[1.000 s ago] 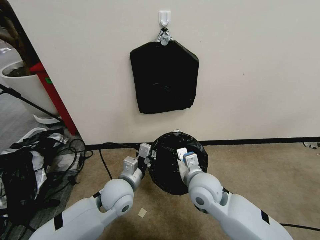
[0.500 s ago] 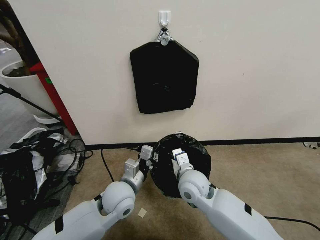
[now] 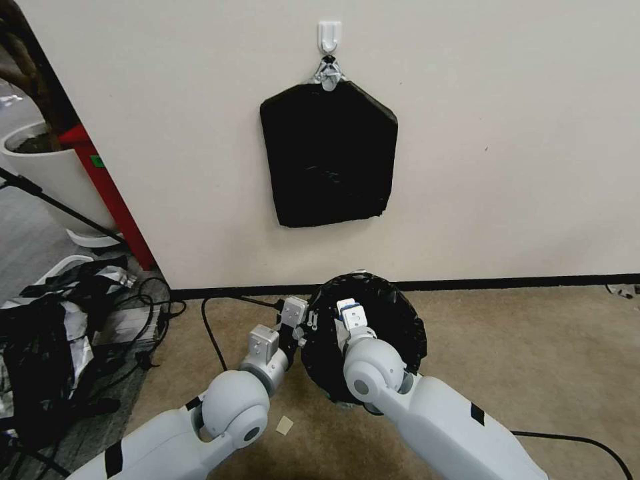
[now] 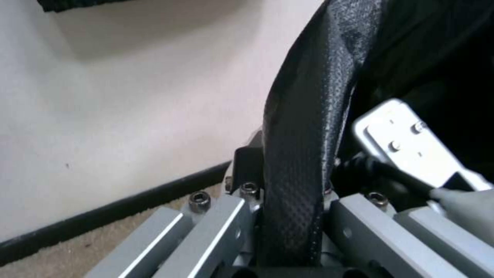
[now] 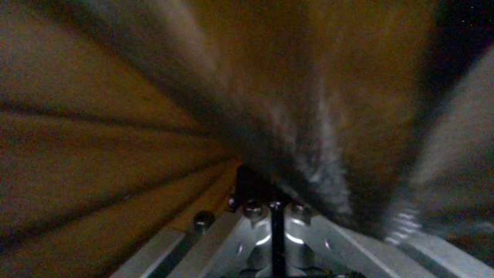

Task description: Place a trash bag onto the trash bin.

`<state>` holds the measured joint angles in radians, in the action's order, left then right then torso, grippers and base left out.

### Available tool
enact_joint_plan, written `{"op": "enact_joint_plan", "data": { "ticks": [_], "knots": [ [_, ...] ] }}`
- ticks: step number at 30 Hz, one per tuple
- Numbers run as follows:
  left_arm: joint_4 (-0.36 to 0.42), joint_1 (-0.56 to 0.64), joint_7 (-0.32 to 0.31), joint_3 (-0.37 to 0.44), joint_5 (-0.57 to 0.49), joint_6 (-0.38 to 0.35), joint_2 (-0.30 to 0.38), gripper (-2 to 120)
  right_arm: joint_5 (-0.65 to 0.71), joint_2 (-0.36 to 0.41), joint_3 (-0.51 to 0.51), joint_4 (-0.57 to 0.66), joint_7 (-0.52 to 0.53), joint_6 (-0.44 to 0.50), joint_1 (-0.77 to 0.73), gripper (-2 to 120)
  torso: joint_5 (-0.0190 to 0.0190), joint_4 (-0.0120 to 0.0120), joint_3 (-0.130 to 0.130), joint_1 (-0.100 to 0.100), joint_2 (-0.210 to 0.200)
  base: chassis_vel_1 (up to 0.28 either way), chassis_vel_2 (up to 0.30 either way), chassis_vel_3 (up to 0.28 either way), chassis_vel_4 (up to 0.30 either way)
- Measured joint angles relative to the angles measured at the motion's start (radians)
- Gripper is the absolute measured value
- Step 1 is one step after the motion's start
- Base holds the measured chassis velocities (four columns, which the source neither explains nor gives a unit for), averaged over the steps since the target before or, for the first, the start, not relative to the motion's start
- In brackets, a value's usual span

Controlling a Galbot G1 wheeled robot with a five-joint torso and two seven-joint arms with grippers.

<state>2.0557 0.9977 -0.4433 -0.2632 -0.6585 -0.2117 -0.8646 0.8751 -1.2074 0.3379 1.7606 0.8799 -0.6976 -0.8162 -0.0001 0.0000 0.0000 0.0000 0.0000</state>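
I am working low over beige carpet (image 3: 533, 360) against a cream wall (image 3: 500, 133), with a crumpled black-and-silver plastic heap (image 3: 53, 333) lying off to my left. My left gripper (image 3: 303, 327) is clamping its fingers (image 4: 216, 227) on the glossy, dimpled trash bag (image 3: 393, 320), stretched over the round trash bin's rim by the wall. My right gripper (image 3: 347, 317) is reaching inside the bag; I cannot tell how its fingers stand.

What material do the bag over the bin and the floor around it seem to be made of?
The bag looks like thin black plastic film: it is glossy and wrinkled, and the left wrist view shows a fine embossed dot pattern where it stretches over the rim, between the left gripper's fingers. The floor seems to be short-pile beige carpet: matte, with a grainy texture.
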Motion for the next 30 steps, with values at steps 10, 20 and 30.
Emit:
{"op": "enact_joint_plan", "data": {
  "ticks": [10, 20, 30],
  "knots": [
    [0.013, 0.003, 0.009, 0.002, -0.003, 0.0, 0.01, 3, -0.003, -0.027, -0.003, -0.044, -0.008, 0.008, 0.012, 0, 0.0001, 0.0, 0.0, 0.0, 0.0, 0.0, 0.0, 0.0, 0.0],
    [0.019, 0.02, 0.011, 0.021, -0.007, 0.0, 0.011, 3, 0.004, -0.021, -0.008, -0.015, -0.007, 0.007, 0.002, 0, 0.0001, 0.0, 0.0, 0.0, 0.0, 0.0, 0.0, 0.0, 0.0],
    [-0.016, 0.004, -0.011, 0.044, -0.09, -0.026, 0.006, 3, 0.05, 0.091, -0.029, 0.163, -0.017, -0.005, -0.043, 0, 0.0001, 0.0, 0.0, 0.0, 0.0, 0.0, 0.0, 0.0, 0.0]
  ]
}}
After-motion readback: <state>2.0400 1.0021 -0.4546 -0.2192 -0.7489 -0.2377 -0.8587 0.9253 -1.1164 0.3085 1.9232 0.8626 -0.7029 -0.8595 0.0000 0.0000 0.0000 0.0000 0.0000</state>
